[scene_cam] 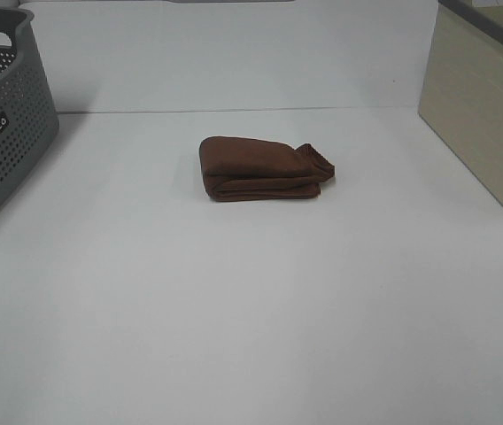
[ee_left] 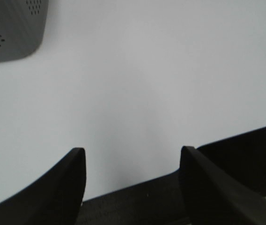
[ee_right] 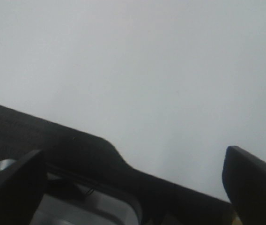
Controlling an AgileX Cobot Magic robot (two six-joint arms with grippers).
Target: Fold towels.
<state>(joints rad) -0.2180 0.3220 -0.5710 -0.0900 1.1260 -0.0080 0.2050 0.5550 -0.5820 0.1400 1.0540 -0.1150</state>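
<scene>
A brown towel (scene_cam: 263, 168) lies folded into a compact bundle on the white table, a little behind the middle, with one loose end bunched at its right. Neither arm shows in the exterior high view. In the left wrist view my left gripper (ee_left: 130, 161) is open and empty over bare white table. In the right wrist view my right gripper (ee_right: 133, 161) is open wide and empty, also over bare table. The towel is out of view in both wrist views.
A grey perforated basket (scene_cam: 3, 124) stands at the far left edge and its corner shows in the left wrist view (ee_left: 11, 28). A beige bin (scene_cam: 486, 124) stands at the far right. The white table (scene_cam: 251, 310) stretches in front of the towel.
</scene>
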